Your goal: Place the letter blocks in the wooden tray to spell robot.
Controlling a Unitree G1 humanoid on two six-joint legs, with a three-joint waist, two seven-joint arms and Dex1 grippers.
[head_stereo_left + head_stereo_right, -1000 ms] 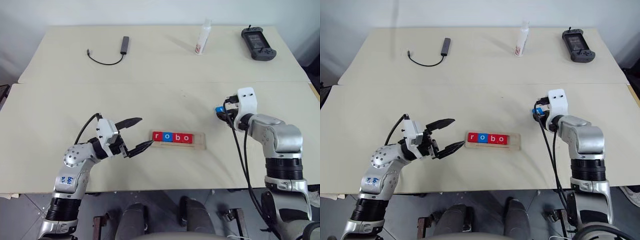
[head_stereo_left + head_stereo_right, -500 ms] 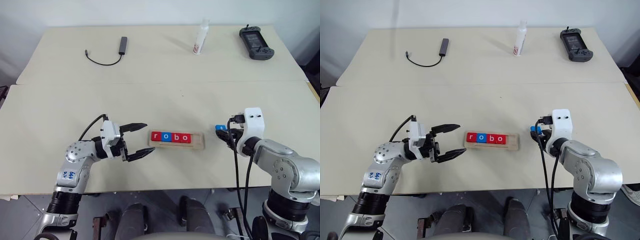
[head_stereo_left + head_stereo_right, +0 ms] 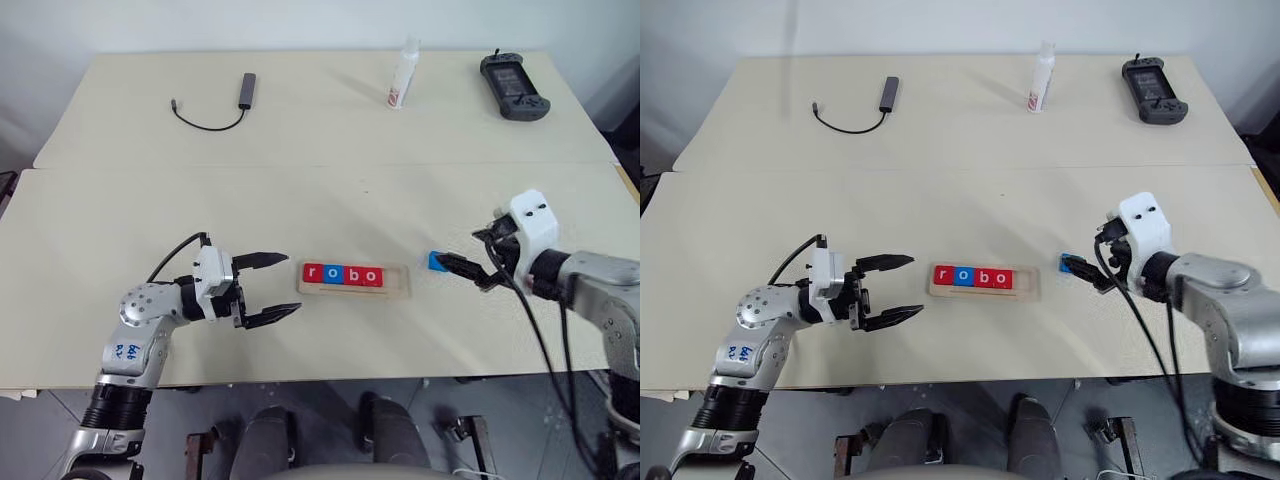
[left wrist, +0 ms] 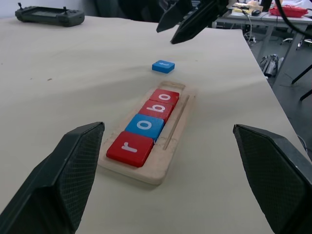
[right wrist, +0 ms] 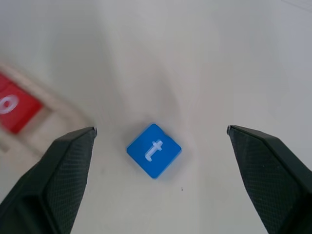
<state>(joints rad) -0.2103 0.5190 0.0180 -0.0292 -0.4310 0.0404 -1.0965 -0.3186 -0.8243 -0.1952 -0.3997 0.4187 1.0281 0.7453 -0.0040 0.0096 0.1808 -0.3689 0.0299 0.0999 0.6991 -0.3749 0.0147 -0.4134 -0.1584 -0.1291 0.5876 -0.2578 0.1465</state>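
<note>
Here the wooden tray lies crosswise, both pincers spread, blue t block free

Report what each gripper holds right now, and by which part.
Nothing is held. The right gripper has open jaws over the blue t block, which lies on the table. The left gripper is open and empty.

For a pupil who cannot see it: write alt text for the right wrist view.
A blue letter block marked "t" lies flat on the pale table, between the right pincer's wide-open black fingers. To one side shows an end of the wooden tray holding a red "o" block.
</note>
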